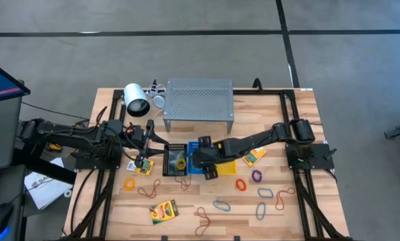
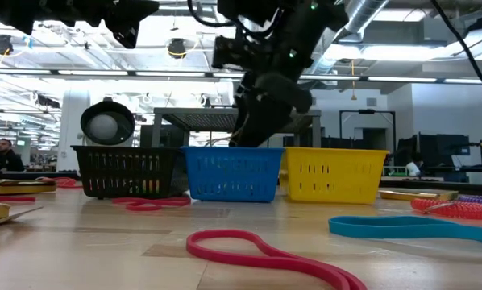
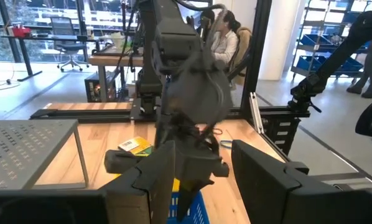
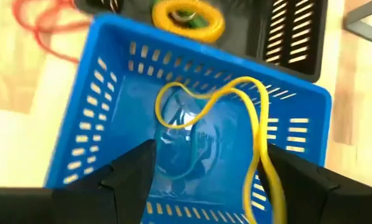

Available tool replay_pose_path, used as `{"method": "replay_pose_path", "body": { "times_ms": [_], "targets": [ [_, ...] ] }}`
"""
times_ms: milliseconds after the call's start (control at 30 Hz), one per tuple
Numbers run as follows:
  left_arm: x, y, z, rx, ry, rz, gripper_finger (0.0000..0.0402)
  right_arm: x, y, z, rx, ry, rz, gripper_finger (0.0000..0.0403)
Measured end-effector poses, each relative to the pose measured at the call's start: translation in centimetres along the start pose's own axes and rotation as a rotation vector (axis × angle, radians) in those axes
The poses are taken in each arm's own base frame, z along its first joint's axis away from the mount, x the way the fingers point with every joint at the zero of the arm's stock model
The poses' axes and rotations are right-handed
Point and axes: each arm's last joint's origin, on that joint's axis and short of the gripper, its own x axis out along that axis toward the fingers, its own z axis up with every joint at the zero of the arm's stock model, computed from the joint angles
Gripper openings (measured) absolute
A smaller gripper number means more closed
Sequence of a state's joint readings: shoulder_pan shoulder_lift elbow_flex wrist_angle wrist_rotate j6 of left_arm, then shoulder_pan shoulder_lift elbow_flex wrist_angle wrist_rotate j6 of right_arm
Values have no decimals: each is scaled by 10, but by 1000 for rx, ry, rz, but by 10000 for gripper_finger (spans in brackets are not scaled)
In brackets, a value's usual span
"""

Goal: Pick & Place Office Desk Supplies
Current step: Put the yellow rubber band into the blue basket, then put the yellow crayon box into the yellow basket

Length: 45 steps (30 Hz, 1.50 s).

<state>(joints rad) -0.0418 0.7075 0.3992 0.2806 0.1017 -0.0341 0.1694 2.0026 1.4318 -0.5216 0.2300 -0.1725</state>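
Three small baskets stand in a row mid-table: black (image 1: 174, 161), blue (image 4: 198, 124) and yellow (image 1: 228, 167). My right gripper (image 4: 208, 180) hangs open over the blue basket, pointing steeply down. A yellow rubber band (image 4: 236, 93) hangs looped from one finger over that basket. The black basket holds a yellow ring (image 4: 187, 17). Crayon boxes (image 1: 164, 211) (image 1: 141, 165) (image 1: 254, 156) and loose bands (image 1: 241, 183) (image 1: 256, 176) lie flat on the table. My left gripper (image 3: 204, 186) waits open and level at the table's left, holding nothing. My right gripper stands open over the blue basket.
A grey perforated shelf (image 1: 198, 100) stands behind the baskets, with a white cylinder (image 1: 136, 99) to its left. Red (image 2: 265, 250) and teal (image 2: 410, 228) bands lie near the table's front edge. Brown and blue bands (image 1: 148, 189) (image 1: 265, 193) are scattered across the near half.
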Motion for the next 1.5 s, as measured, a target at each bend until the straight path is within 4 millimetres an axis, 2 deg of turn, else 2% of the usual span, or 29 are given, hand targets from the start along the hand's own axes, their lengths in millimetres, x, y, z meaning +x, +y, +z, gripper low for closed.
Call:
{"method": "replay_pose_path", "body": {
  "times_ms": [333, 700, 900, 1133, 1267, 1367, 1500],
  "targets": [
    [0, 0, 0, 0, 0, 0, 153, -5, 3, 1, -27, 18, -195, 265],
    [0, 0, 0, 0, 0, 0, 153, -9, 10, 3, -70, 15, -223, 265],
    [0, 0, 0, 0, 1, 0, 153, -36, -6, 7, -4, -54, -182, 265],
    [0, 0, -1, -1, 6, 0, 153, -85, -34, 11, 64, -227, -17, 265],
    [0, 0, -1, -9, 12, 0, 153, -104, -40, -4, 86, -309, 16, 265],
    [0, 0, -1, -17, 13, 1, 153, -112, -40, -29, 131, -359, 16, 265],
    [0, 0, -1, -17, 13, 1, 153, -128, -37, -62, 207, -520, 8, 265]
  ]
}}
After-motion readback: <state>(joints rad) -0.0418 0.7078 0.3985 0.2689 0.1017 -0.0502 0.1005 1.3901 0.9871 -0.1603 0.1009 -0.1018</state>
